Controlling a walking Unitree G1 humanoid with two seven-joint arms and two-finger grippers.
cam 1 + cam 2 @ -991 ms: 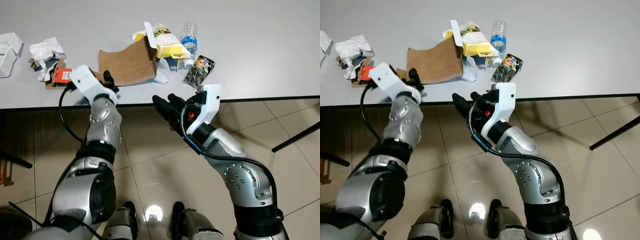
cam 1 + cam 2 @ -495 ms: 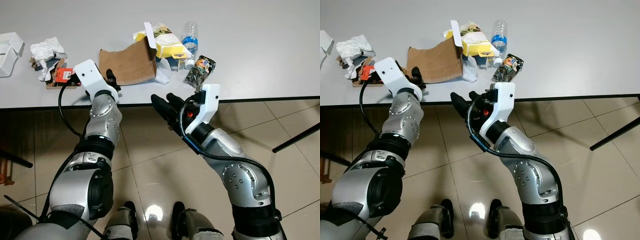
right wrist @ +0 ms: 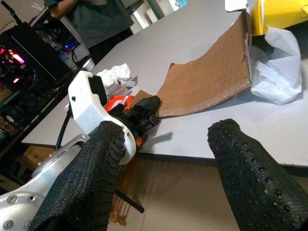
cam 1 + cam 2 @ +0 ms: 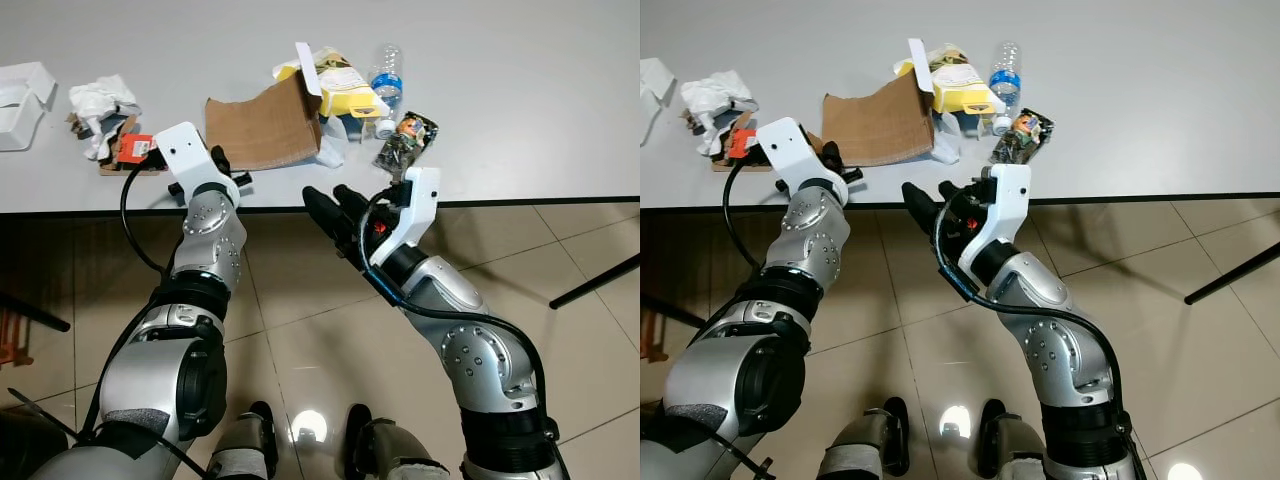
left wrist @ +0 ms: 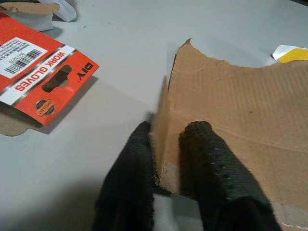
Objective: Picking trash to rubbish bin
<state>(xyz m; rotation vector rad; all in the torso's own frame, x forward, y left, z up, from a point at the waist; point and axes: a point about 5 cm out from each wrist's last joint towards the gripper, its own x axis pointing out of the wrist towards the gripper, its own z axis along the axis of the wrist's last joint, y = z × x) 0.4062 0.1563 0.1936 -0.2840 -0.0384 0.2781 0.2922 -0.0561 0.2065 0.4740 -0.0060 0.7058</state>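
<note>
A torn brown cardboard piece (image 4: 262, 128) lies on the grey table (image 4: 520, 100), its right end propped against a yellow carton (image 4: 345, 90). My left gripper (image 4: 228, 170) is at the cardboard's near left corner. In the left wrist view its two black fingers (image 5: 139, 144) pinch the cardboard's (image 5: 240, 110) upturned edge between them. My right gripper (image 4: 330, 205) hangs open just below the table's front edge, holding nothing; its spread fingers (image 3: 236, 154) point toward the left arm.
An orange glove card (image 4: 132, 150) and crumpled paper (image 4: 100, 100) lie left of the cardboard. A plastic bottle (image 4: 386, 80) and a snack wrapper (image 4: 405, 145) lie to the right. A white box (image 4: 25, 90) sits far left. A person (image 3: 91, 19) stands behind the table.
My left gripper has turned slightly at the cardboard's corner. The right arm has barely moved. The view has shifted slightly.
</note>
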